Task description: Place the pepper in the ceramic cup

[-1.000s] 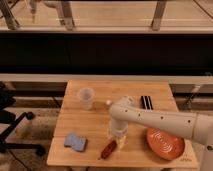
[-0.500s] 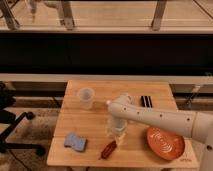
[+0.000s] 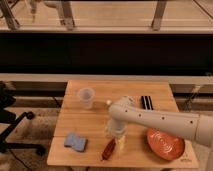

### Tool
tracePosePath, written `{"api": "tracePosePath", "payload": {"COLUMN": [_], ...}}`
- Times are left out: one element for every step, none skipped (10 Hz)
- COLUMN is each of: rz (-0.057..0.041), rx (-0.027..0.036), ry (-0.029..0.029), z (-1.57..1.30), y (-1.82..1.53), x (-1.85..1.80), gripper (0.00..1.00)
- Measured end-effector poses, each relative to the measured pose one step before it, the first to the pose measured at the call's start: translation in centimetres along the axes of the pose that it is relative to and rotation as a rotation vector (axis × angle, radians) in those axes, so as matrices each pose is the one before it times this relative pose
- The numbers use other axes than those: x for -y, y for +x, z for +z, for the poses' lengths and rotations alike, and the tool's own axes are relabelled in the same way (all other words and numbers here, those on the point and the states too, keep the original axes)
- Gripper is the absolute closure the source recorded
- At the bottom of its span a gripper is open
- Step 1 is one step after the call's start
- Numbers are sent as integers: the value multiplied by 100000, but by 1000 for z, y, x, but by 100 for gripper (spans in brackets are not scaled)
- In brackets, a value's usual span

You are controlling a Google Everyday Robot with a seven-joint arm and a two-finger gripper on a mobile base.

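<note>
The red pepper (image 3: pixel 108 148) lies on the wooden table (image 3: pixel 95 122) near its front edge, tilted, with the darker end toward the front. The pale ceramic cup (image 3: pixel 86 97) stands upright at the back left of the table, and nothing shows inside it. My white arm reaches in from the right. My gripper (image 3: pixel 114 131) points down just above and behind the pepper, close to it. I cannot see whether it touches the pepper. The cup is well to the left and behind the gripper.
A pale finger of my gripper is right beside the pepper. An orange-red plate (image 3: pixel 166 143) lies at the front right. A blue sponge (image 3: pixel 75 141) is at the front left. A black object (image 3: pixel 146 102) lies at the back right. A chair (image 3: pixel 14 125) stands left of the table.
My gripper has moved up slightly over the pepper. The pepper, cup and other things have not moved.
</note>
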Motion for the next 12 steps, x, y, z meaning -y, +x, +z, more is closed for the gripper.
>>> {"api": "tracePosePath", "payload": {"rz": [650, -280, -678, -269, -247, -701, -845, -587, -712, -228, -250, -101], "rx": [262, 237, -21, 89, 123, 490, 96, 0, -53, -99, -294, -134], "ry": [311, -77, -13, 244, 378, 257, -90, 51, -61, -52, 75, -28], "z": [0, 93, 91, 56, 39, 223, 239, 75, 108, 60, 36, 27], "y": [23, -105, -194, -94, -48, -235, -293, -168, -209, -47, -24, -24], "x": [-88, -2, 77, -71, -131, -241, -150, 28, -7, -50, -67, 56], "gripper": [20, 20, 20, 20, 20, 20, 20, 20, 20, 20, 25, 34]}}
